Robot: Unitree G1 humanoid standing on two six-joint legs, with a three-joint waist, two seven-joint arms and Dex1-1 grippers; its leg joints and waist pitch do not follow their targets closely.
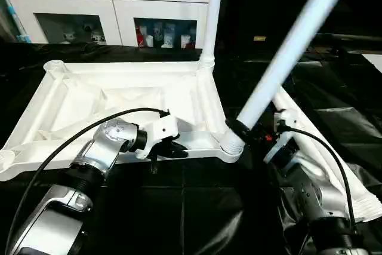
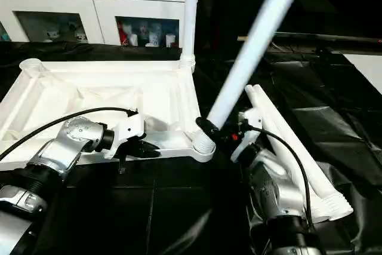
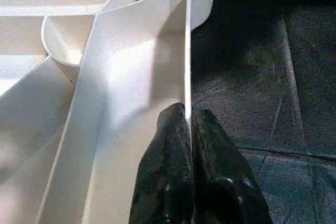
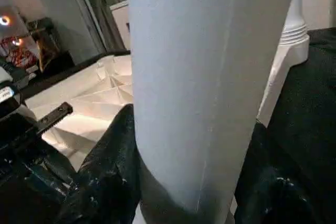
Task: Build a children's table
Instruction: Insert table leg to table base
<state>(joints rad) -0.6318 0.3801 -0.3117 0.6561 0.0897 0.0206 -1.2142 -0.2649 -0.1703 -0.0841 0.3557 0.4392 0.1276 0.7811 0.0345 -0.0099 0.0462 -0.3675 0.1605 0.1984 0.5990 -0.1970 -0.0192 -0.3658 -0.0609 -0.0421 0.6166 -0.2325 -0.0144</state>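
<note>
While left gripper (image 3: 189,129) pinches tabletop (image 1: 119,97) rim, right gripper (image 1: 250,132) clamping tilted leg (image 1: 286,52): second leg going in, needs straightening and pushing into socket (image 1: 231,146).

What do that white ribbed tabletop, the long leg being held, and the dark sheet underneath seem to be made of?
White square tabletop: looks like moulded plastic, semi-matte, given its thin ribs and round corner sockets. Long white tapered leg: probably the same plastic, smooth with a faint seam line. Black sheet: likely thin plastic film, glossy and creased, though coated fabric is possible.
</note>
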